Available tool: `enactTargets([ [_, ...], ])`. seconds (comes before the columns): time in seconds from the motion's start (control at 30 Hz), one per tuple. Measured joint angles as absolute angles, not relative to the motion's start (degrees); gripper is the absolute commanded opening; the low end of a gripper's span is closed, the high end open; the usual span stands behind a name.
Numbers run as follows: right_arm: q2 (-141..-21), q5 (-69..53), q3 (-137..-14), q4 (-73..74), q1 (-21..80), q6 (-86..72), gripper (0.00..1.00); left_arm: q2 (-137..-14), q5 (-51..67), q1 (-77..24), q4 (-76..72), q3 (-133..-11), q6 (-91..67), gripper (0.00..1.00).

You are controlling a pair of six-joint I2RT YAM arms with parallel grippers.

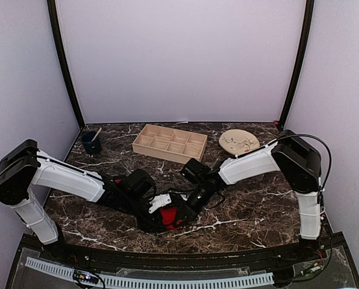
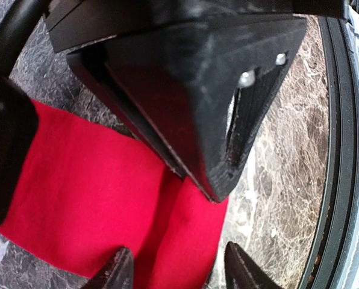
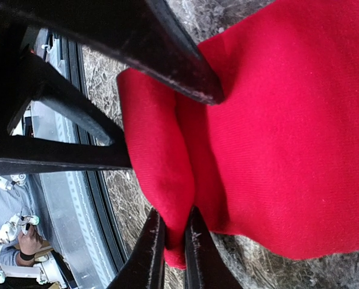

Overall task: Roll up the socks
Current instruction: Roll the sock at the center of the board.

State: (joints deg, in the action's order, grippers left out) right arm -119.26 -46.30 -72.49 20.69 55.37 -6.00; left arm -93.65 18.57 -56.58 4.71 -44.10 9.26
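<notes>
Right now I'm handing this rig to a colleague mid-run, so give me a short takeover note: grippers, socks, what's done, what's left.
Right gripper: shut, pinching a raised fold at the edge of the socks.
Left gripper: open, jaws apart over the red fabric's edge, gripping nothing.
Socks: lying on the marble table near its front edge, between both grippers. The wooden tray sits apart at the back.
Done: one edge lifted into a fold.
Left: no roll is visible, so rolling the full length likely remains.

From above, the socks (image 1: 171,218) are partly covered by both grippers; in both wrist views they are cut off.
</notes>
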Motion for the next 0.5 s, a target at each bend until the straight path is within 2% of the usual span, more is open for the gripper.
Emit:
enactTargets([
  [0.33, -120.14, -47.35, -72.88, 21.10, 55.09, -5.26, 0.10, -93.97, 17.26, -56.93, 5.06, -44.60, 9.93, 0.43],
  [0.5, -120.40, -47.64, -73.25, 21.56, 54.96, -4.93, 0.10, -93.97, 16.86, -57.01, 5.06, -44.60, 9.87, 0.36],
])
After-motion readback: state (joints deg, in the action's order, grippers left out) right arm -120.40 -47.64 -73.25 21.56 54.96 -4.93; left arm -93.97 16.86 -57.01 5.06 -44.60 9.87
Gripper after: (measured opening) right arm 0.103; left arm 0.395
